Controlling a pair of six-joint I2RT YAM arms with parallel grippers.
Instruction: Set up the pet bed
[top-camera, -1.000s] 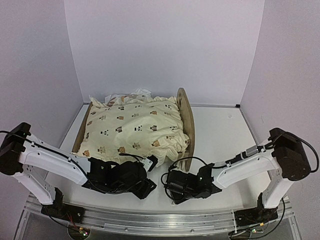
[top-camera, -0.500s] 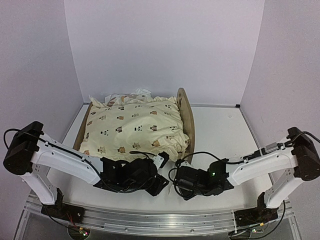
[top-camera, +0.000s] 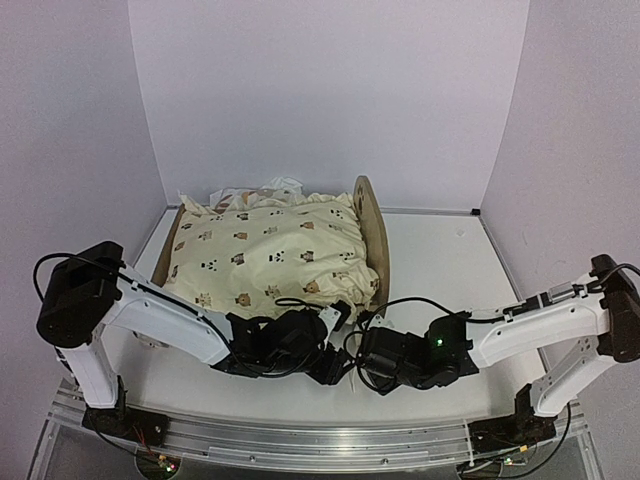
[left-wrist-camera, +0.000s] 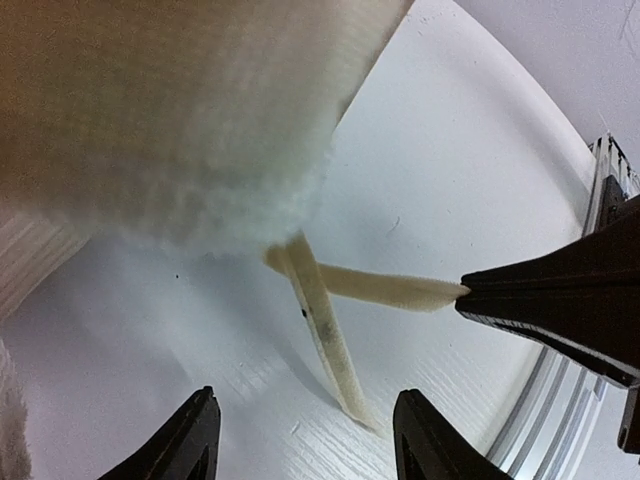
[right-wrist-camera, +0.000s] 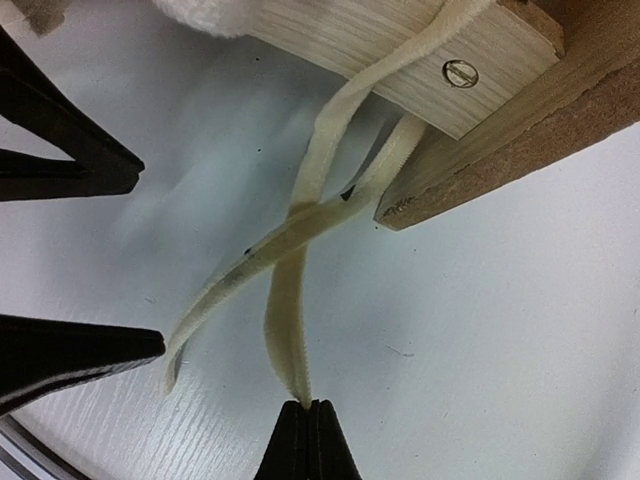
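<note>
Both arms have swung inward to the near right corner of the light plywood pet bed (top-camera: 373, 235), which sits far left, filled by a cream animal-print quilt (top-camera: 265, 250). Right claw (right-wrist-camera: 307, 408) is clamped shut on the tip of one cream fabric tie (right-wrist-camera: 286, 330). Left claw (left-wrist-camera: 305, 405) gapes empty; the loose second tie (left-wrist-camera: 323, 335) runs lengthwise straight toward its gap, nearest this arm.

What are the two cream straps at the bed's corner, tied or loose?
Loose: the straps only cross, no knot; the right hand pinches one end.
</note>
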